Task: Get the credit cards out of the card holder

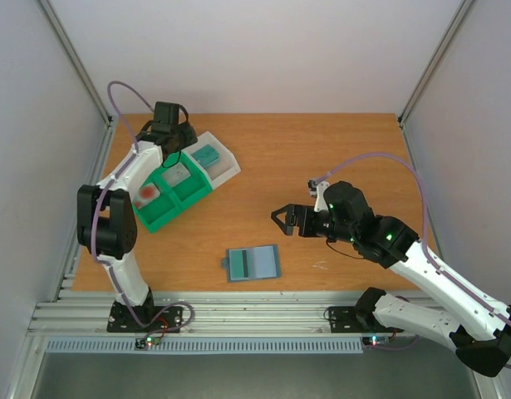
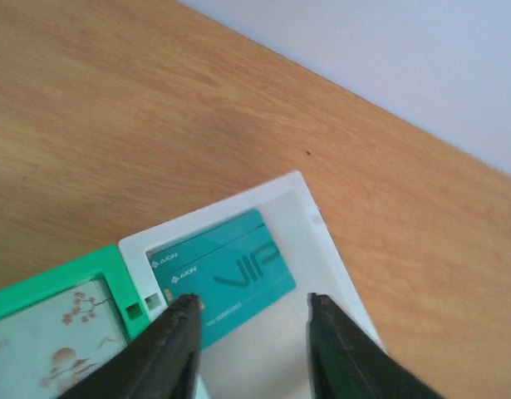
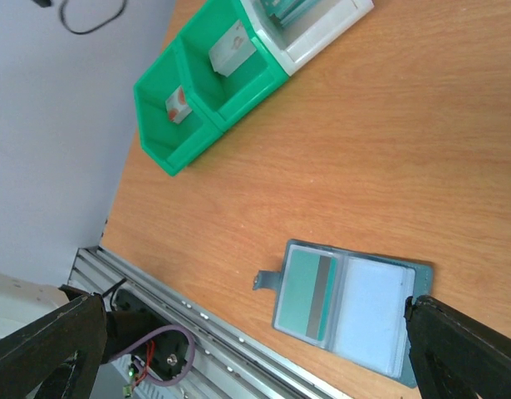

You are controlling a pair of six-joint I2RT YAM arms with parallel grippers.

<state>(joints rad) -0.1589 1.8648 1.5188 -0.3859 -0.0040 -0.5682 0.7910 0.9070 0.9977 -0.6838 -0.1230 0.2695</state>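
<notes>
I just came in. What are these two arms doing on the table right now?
They are emptying a card holder. The left gripper is closing over the white bin, where what look like two stacked teal cards lie. The holder lies open near the front edge, a striped teal card still in it. The right gripper hovers open above the table near the holder, holding nothing.

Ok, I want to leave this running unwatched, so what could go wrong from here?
1. The left gripper is closing low over the teal cards in the white bin; one finger looks close to a card's corner and might snag it when lifting.
2. The card holder lies open and unheld with a striped card in its pocket; pulling that card could drag the whole holder.
</notes>
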